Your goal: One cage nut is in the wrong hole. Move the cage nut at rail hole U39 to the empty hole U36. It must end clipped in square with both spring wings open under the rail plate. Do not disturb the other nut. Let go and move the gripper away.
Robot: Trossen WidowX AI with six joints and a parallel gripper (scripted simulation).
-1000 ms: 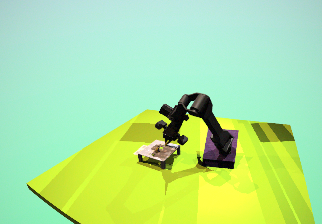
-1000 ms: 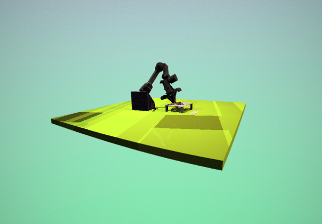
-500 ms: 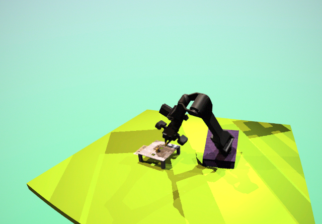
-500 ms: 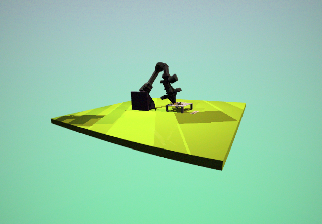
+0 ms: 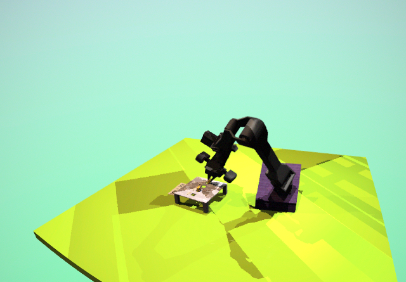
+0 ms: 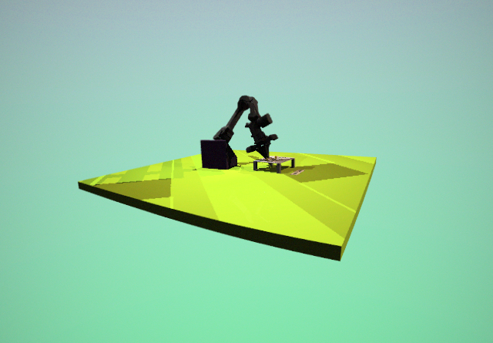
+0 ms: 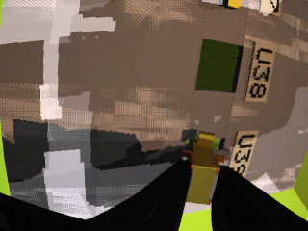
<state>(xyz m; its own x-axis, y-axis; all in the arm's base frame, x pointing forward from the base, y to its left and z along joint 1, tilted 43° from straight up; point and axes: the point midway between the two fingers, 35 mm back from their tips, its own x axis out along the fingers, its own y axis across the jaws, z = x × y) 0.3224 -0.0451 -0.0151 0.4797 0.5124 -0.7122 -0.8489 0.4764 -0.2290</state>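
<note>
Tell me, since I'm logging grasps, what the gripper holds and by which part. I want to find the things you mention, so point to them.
The yellow-gold cage nut (image 7: 202,178) at U39, held between the fingers by two opposite sides of its body; its far end sticks out beyond them.

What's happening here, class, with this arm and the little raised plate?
A black robot arm has its gripper shut on the yellowish cage nut beside the U39 label, at the rail plate. The U38 hole is empty. The nut has yet to reach U36; another nut sits farther along.
</note>
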